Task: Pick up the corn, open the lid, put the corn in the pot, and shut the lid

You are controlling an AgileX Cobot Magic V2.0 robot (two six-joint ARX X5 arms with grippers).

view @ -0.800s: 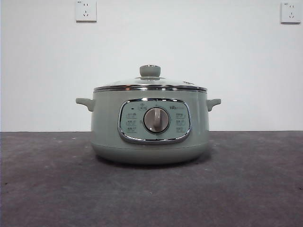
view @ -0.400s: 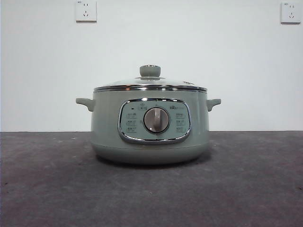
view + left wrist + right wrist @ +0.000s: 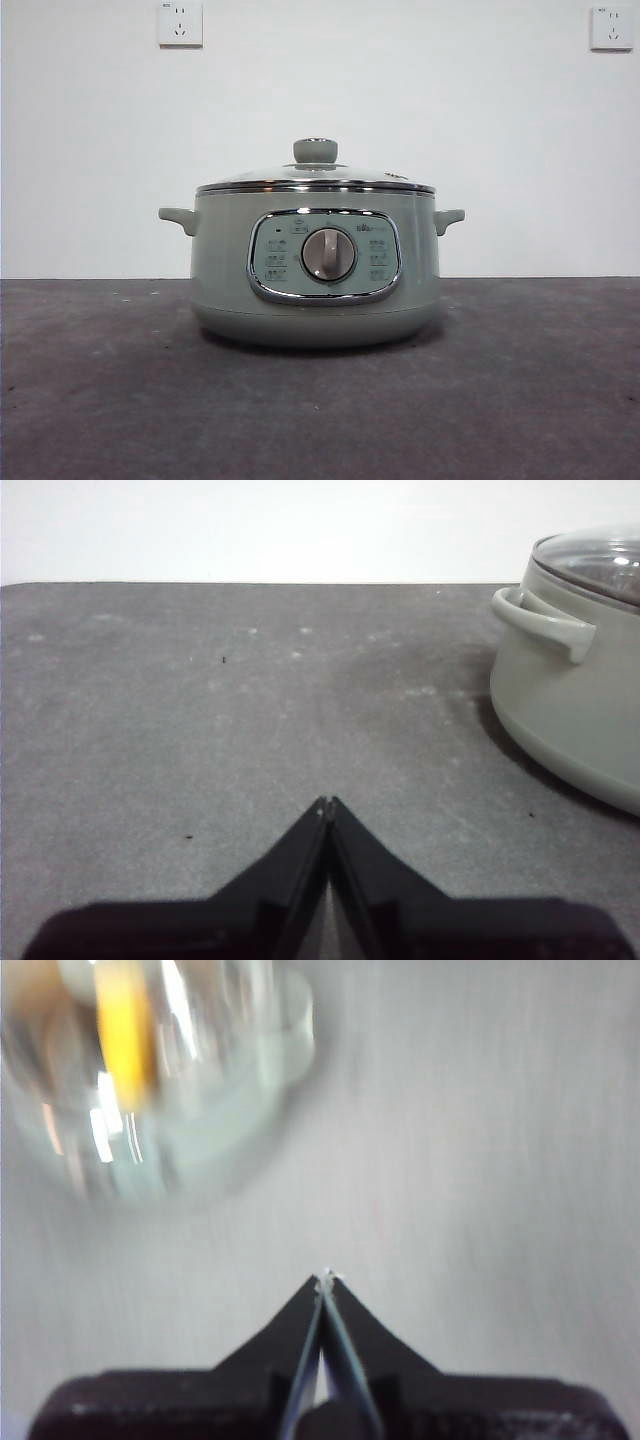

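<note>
Both grippers, left (image 3: 328,805) and right (image 3: 325,1278), show jaws pressed together on nothing, while the yellow-orange corn cob (image 3: 125,1030) already shows blurred through the domed glass lid (image 3: 315,178) seated on the sage-green round pot (image 3: 315,265) mid-tabletop (image 3: 100,400), so apparently every step is finished.

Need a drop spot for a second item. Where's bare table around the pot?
Bare table runs in front of the pot and out past both its side handles. The left hand, shut, sits over open surface clear of the pot. Only the pot's own spot is taken.
</note>
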